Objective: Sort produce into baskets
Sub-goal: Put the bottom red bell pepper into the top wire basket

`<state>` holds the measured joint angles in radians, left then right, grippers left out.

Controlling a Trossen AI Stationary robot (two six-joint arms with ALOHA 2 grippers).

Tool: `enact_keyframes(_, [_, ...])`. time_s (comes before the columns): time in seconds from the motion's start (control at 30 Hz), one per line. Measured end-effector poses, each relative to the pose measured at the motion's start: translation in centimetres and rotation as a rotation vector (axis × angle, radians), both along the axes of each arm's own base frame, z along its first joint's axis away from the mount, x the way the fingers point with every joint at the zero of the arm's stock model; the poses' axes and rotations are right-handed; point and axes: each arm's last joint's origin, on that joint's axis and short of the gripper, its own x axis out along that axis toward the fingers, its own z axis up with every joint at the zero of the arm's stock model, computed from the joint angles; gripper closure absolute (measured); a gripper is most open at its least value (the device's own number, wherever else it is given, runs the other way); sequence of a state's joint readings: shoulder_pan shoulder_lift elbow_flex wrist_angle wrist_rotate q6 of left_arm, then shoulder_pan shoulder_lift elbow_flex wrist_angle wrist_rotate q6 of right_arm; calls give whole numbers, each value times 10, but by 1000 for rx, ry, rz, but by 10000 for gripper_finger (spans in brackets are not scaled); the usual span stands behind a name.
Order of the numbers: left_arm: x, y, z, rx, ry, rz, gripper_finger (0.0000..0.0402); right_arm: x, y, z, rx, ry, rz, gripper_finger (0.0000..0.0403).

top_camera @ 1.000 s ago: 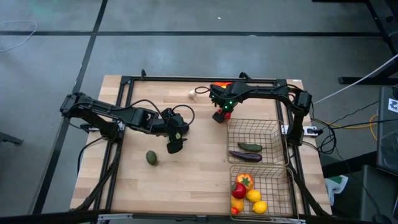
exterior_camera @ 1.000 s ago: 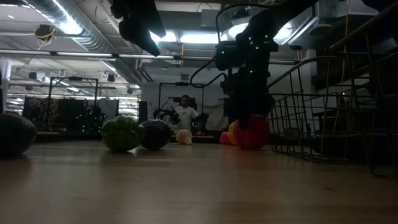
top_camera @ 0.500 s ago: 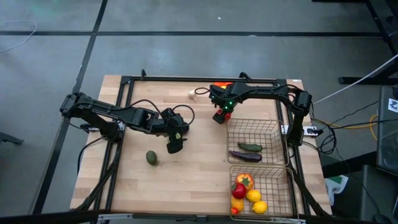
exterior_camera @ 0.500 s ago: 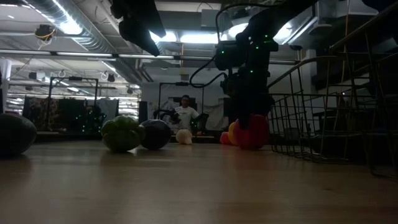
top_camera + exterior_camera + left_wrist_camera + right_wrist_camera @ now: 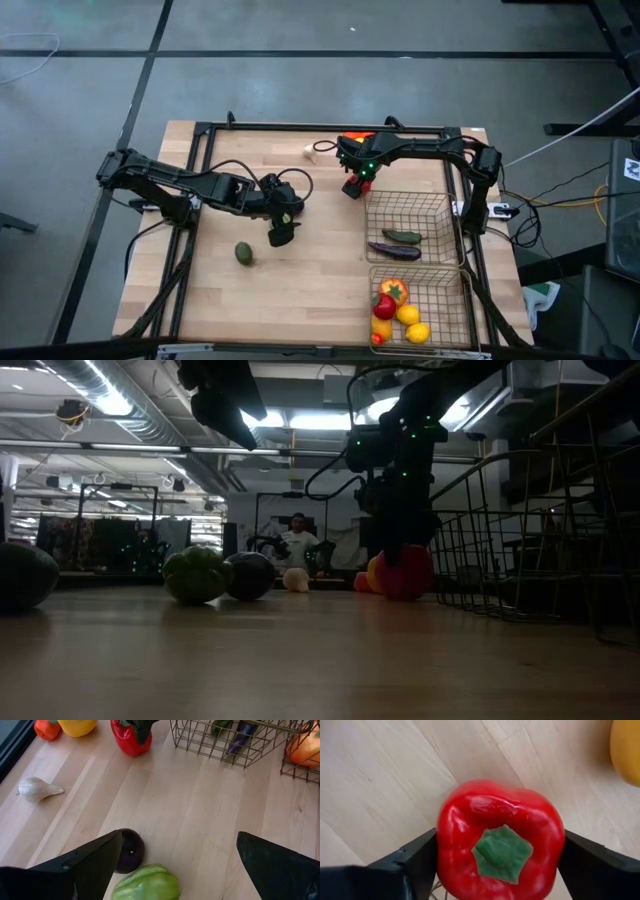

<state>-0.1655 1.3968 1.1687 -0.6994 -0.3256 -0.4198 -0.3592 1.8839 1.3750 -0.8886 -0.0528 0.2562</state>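
My right gripper (image 5: 353, 185) is shut on a red bell pepper (image 5: 500, 840) at the far middle of the table, just beyond the far wire basket (image 5: 440, 205). In the low view the pepper (image 5: 405, 572) seems to rest on the table. My left gripper (image 5: 280, 228) hangs open and empty above a green pepper (image 5: 147, 882) and a dark purple round piece (image 5: 129, 854). An avocado (image 5: 243, 253) lies on the table nearer the front. A garlic (image 5: 35, 787), a yellow pepper (image 5: 77, 725) and a small red-orange piece (image 5: 47, 727) lie at the far edge. My right gripper pinches the red pepper between its two fingers, one on each side of its body (image 5: 445, 845), just below its shoulders. The fingers come from above, pointing down. The pepper stands upright, its green stem cap (image 5: 502, 851) up, and its base seems to be on the table.
The far basket holds an eggplant (image 5: 393, 250) and a green piece (image 5: 402, 237). The near basket (image 5: 455, 300) holds tomatoes, a red pepper and lemons. A dark frame (image 5: 200, 140) runs around the table. Bare wood lies between my left gripper and the baskets.
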Motion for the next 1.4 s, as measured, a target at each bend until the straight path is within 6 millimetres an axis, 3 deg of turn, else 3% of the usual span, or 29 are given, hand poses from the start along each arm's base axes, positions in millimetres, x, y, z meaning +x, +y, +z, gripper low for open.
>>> enact_keyframes(0.4, [0,0,0,0,0,0,11,-4,2,10,28,16,4,70])
enact_keyframes(0.6, [0,0,0,0,0,0,11,2,3,50,27,19,57,72])
enact_keyframes(0.8, [0,0,0,0,0,1,11,11,16,106,-10,-36,131,72])
enact_keyframes(1.1, [0,0,0,-20,-8,25,11,4,70,184,-24,-96,262,68])
enact_keyframes(1.4, [0,0,0,-13,-5,16,11,-5,141,206,-11,-140,415,68])
